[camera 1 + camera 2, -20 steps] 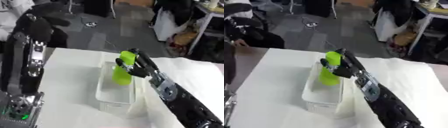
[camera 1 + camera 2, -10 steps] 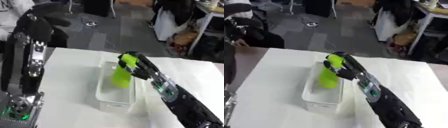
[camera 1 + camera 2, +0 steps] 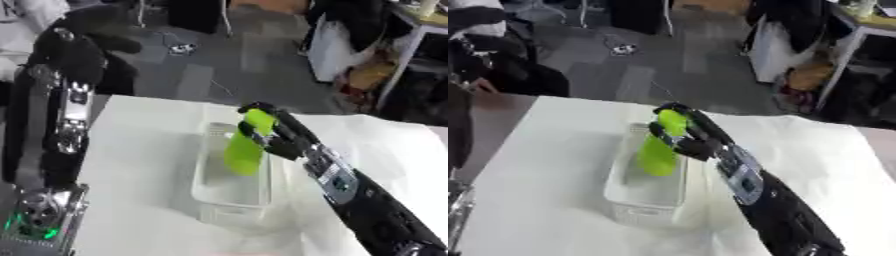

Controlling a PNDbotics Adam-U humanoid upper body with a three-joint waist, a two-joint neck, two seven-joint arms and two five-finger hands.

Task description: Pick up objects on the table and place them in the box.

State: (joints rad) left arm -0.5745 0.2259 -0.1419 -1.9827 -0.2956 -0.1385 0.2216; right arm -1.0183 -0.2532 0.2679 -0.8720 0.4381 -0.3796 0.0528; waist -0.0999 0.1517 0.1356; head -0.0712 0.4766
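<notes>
A lime-green bottle point(image 3: 247, 145) hangs tilted over the white rectangular box point(image 3: 214, 197), its lower end down between the box walls. My right hand point(image 3: 278, 132) reaches in from the lower right, its fingers curled round the bottle's upper part. The box stands in the middle of the white table point(image 3: 131, 180). My left arm point(image 3: 54, 125) rises along the left edge; its hand shows at the top left.
The table's far edge runs just behind the box, with grey floor beyond. Chairs, bags and a white desk stand at the back right. White cloth spreads to the right of my right arm point(image 3: 772, 210).
My right hand has carried the green bottle a little lower and toward the near side of the box. The camera has not tilted.
</notes>
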